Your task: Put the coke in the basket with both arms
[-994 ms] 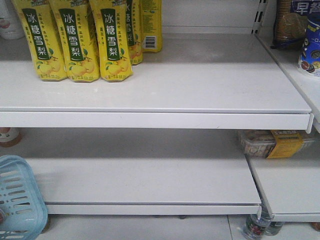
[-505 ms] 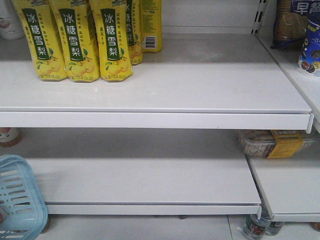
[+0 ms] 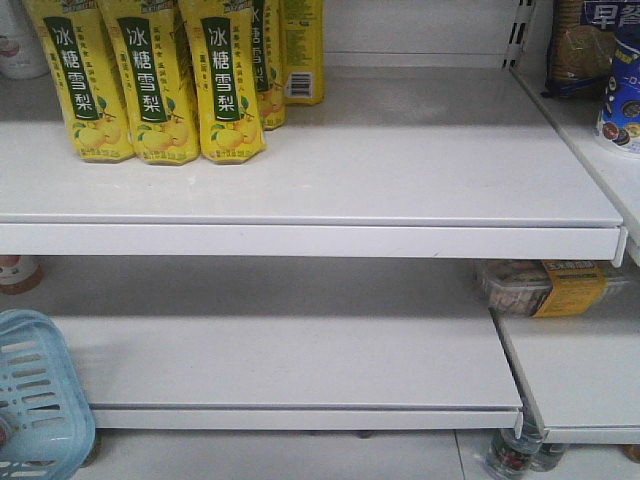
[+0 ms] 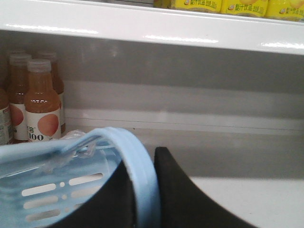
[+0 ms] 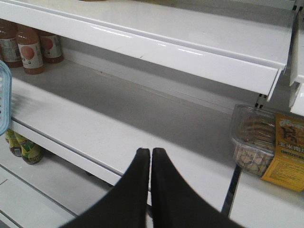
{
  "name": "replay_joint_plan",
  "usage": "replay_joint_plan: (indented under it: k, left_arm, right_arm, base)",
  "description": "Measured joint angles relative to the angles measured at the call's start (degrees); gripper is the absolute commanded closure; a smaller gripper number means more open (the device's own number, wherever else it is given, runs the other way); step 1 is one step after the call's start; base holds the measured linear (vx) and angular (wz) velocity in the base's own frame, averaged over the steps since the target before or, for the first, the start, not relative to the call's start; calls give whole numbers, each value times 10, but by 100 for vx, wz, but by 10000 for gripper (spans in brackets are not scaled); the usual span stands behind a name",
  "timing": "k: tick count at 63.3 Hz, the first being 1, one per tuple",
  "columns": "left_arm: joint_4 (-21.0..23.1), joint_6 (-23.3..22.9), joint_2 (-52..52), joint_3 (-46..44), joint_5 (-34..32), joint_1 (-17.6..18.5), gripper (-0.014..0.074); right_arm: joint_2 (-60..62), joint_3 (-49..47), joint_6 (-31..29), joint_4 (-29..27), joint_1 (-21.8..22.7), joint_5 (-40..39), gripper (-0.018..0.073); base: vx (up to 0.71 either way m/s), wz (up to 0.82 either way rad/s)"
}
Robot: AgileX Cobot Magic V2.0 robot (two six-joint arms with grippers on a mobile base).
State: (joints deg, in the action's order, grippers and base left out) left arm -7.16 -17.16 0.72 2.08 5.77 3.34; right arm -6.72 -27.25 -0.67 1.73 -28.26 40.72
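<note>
The pale blue basket (image 3: 40,390) sits at the lower left of the front view, by the lower shelf's front edge. In the left wrist view its rim (image 4: 114,135) runs between the black fingers of my left gripper (image 4: 145,180), which is shut on it, one finger inside the basket and one outside. My right gripper (image 5: 150,151) is held back in front of the shelves, shut with nothing between its fingers. A sliver of the basket (image 5: 4,95) shows at the left edge of the right wrist view. No coke can be made out in any view.
Yellow pear-drink bottles (image 3: 160,80) stand at the upper shelf's left. Peach-labelled bottles (image 4: 42,104) stand at the back of the lower shelf behind the basket. A clear snack box (image 5: 266,142) lies to the right. Small bottles (image 3: 512,455) stand under the lower shelf.
</note>
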Motion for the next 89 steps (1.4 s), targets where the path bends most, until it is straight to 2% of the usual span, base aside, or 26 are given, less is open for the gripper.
replay_joint_plan:
  k: [38,47,53,67,81,89]
  left_arm:
    - [-1,0,0,0,-2,0,603]
    - [-1,0,0,0,-2,0,603]
    - [-1,0,0,0,-2,0,603]
    - [-1,0,0,0,-2,0,603]
    - [-1,0,0,0,-2,0,603]
    - [-1,0,0,0,-2,0,603]
  right_arm:
    - [0,1,0,0,0,0,564]
    - [0,49,0,2,8,-32,564]
    - [0,105,7,7,32,-76,564]
    - [1,220,109,6,130,-179,564]
    - [63,288,194,2,193,-221,564]
    - [73,289,206,3,220,-226,564]
  base:
    - [0,0]
    - [0,0]
    - [0,0]
    - [0,0]
    - [0,0]
    - [0,0]
